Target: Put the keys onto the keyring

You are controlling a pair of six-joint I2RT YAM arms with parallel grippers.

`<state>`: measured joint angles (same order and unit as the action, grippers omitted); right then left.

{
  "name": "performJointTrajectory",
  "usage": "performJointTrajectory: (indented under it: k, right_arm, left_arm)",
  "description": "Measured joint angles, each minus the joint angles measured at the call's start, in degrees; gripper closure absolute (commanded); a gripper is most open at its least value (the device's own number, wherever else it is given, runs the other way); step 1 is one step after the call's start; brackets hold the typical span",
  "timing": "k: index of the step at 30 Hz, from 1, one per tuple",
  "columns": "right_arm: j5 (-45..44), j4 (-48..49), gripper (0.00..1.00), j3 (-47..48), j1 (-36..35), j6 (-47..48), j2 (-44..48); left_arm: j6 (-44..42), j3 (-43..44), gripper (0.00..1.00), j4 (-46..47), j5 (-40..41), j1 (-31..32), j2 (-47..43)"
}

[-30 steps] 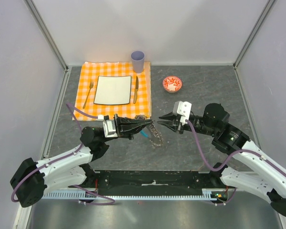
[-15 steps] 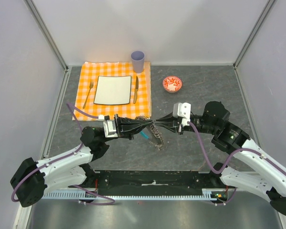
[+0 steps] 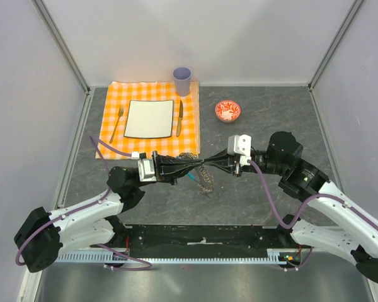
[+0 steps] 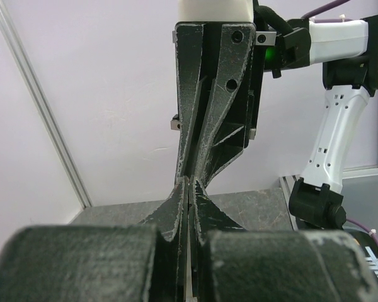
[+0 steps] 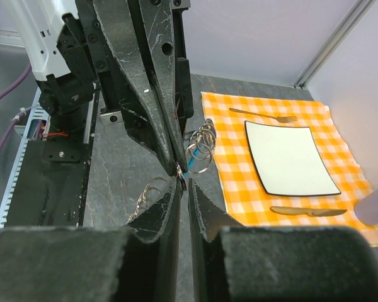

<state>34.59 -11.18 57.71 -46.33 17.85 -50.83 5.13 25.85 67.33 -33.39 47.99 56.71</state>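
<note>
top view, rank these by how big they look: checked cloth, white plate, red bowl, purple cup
1. checked cloth
2. white plate
3. red bowl and purple cup look about alike; the cup stands taller, nearer the camera, so no ranking between them.

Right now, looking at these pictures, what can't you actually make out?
The key: seen in no view; too tiny, or hidden where the left gripper and right gripper meet.
The keyring: left wrist view, blocked by the grippers themselves.
Right gripper's hold: right wrist view, unclear whether it pinches the keyring.
The cup: right wrist view, cut by the edge, blurred.
</note>
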Motion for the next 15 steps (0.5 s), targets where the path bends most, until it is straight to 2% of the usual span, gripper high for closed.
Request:
performJointTrajectory:
  k: [1,3,7,10,11,13,14,15]
  right_arm:
    - [0.2,0.0,0.88,0.1,0.0,0.0,-0.1]
    - [0.4,0.0,1.0,0.3,0.0,0.1,-0.3]
    - [0.7,-0.1,1.0,0.3,0.0,0.5,-0.5]
    - [-0.5,-2.4,1.0,1.1,0.0,1.3,-0.8]
    - [-1.2,-3.9,1.0,1.7,0.0,1.8,-1.2]
    - [-3.2,-9.4,1.0,4.7,0.0,3.5,-3.0]
    - [-4.5,-12.1,1.0,6.6,0.0,4.7,-4.3]
    - [-5.6,-14.8,1.0,8.7,0.0,5.6,-5.7]
  left_arm:
    - [0.0,0.0,0.98,0.0,0.0,0.0,0.0]
    - [0.0,0.0,0.98,0.0,0.0,0.0,0.0]
    - [0.0,0.0,0.97,-0.1,0.2,0.0,0.0]
    - [-0.3,0.0,0.8,-2.2,0.3,0.0,-0.2]
    - [-0.7,0.1,0.7,-3.6,0.4,0.0,-0.5]
    - [-2.3,0.3,0.61,-9.3,1.1,0.0,-1.9]
    - [-3.3,0.4,0.51,-12.2,1.9,0.0,-2.8]
    - [-4.3,0.4,0.47,-15.0,2.7,0.0,-3.7]
